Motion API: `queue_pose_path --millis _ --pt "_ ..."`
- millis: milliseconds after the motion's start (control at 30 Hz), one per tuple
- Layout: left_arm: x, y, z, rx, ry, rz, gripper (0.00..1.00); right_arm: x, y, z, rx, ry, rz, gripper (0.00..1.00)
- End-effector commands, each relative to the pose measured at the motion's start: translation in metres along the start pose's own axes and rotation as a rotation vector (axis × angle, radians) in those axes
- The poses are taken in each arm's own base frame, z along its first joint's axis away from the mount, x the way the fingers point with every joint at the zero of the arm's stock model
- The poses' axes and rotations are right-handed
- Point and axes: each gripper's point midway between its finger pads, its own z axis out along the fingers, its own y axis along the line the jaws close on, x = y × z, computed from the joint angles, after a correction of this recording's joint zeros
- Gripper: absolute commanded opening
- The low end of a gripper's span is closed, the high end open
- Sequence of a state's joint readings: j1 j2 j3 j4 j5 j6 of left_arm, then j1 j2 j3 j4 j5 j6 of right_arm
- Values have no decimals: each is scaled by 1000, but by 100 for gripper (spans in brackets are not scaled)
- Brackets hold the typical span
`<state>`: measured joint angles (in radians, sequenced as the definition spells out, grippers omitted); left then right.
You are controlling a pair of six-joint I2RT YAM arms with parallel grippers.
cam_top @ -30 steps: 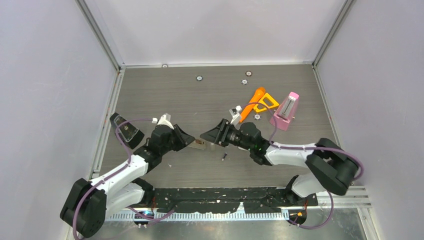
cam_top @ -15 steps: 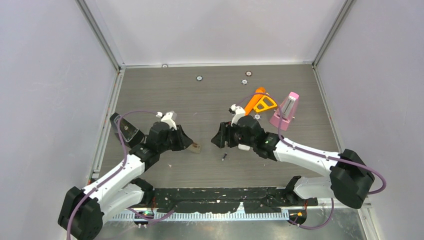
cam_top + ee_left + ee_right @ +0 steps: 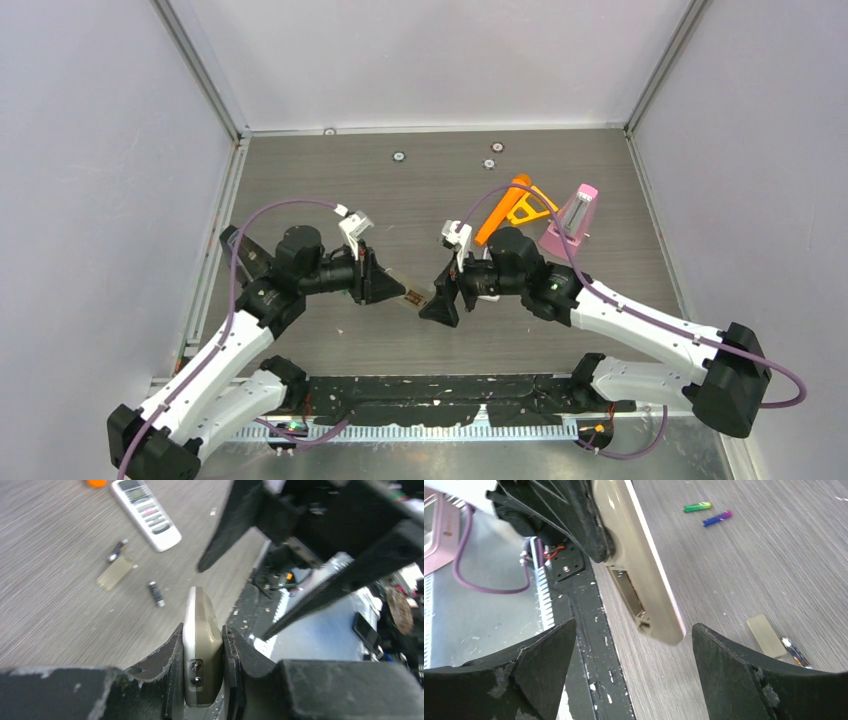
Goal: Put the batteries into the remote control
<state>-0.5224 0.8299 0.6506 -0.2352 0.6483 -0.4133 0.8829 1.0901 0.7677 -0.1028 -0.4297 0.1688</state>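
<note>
My left gripper [image 3: 202, 629] is shut on a beige remote control [image 3: 201, 630], held on edge above the table. In the top view the left gripper [image 3: 385, 287] points right, and the remote [image 3: 411, 297] sticks out toward my right gripper [image 3: 433, 300]. The right gripper [image 3: 634, 626] stands wide open around the remote's free end [image 3: 644, 580] without touching it; the battery bay [image 3: 630, 594] is uncovered. On the table lie a green battery [image 3: 696, 506], a purple battery [image 3: 717, 517], two dark batteries [image 3: 116, 550] [image 3: 156, 593] and the beige cover [image 3: 115, 572].
A white remote [image 3: 146, 512] lies on the table beyond the dark batteries. An orange tool [image 3: 515, 205] and a pink object [image 3: 572, 222] stand at the back right, with small round discs [image 3: 398, 156] further back. A black rail [image 3: 450, 385] runs along the near edge.
My left gripper has lifted the beige remote and carried it right toward the middle. My right gripper has opened wide and swung over to the remote's free end.
</note>
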Motion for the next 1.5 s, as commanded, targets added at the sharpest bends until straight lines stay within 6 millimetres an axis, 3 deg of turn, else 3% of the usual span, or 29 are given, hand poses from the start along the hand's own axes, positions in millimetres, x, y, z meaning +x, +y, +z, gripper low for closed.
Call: queue_pose_path --millis 0,233,367,500,633,700,767,867,967,1033,1267,1467 --pt "-20 -67 -28 268 -7 152 0 -22 34 -5 -164 -24 -104 91" --pt "-20 -97 -46 397 -9 218 0 -18 63 -2 -298 7 -116 90" --pt "-17 -103 -48 442 16 224 0 -21 76 1 -352 -3 -105 83" --pt "-17 -105 -50 453 28 230 0 -24 86 3 -408 4 -66 57" --pt "-21 -105 -49 442 25 233 0 -24 92 5 -447 -3 -22 38" --pt "-25 -104 -48 431 12 229 7 -25 93 6 -450 -5 -5 27" --pt "-28 -103 -46 419 -4 217 22 -28 92 7 -443 -24 19 21" --pt "-38 -102 -42 396 -52 173 46 -39 88 12 -410 -92 69 15" --pt "-55 -101 -39 375 -148 128 60 -55 90 13 -422 -197 164 12" --pt "-66 -102 -37 383 -220 80 64 -66 90 12 -431 -261 224 11" --pt "-77 -90 -36 335 -342 -21 63 -86 83 15 -410 -376 325 11" --pt "-89 -79 -40 302 -482 -120 45 -88 84 19 -455 -408 385 11"
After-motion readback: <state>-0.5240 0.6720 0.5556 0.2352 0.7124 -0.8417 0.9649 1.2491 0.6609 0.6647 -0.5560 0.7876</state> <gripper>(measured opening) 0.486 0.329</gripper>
